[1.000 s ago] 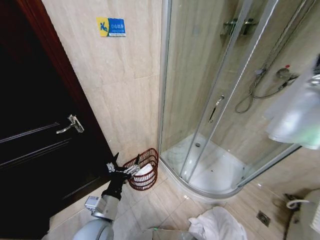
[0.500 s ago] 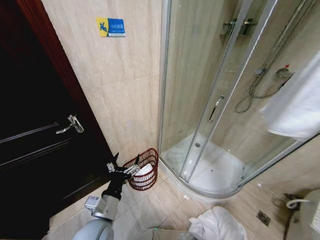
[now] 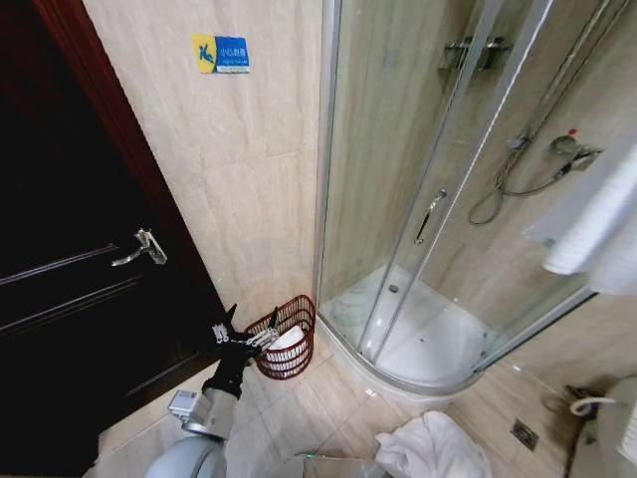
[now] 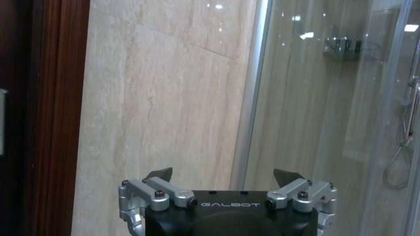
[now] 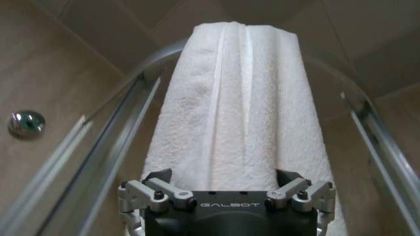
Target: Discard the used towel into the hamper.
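Clearly, the right gripper (image 5: 226, 183) is open in front of the towel (image 5: 236, 103), a soft, light, floppy white cloth hanging long, so a bunched grip near the fold should hold best. Meanwhile the left gripper (image 3: 242, 337), fingers spread apart, is hovering just beside the hamper (image 3: 289, 339).

The word "GALBOT" stands in pale letters on the black body of the left pincer (image 4: 223, 178), and the same word on the right pincer (image 5: 223, 178). On the tiled wall, a blue and yellow sign (image 3: 221, 53) carries small characters, too small to read.
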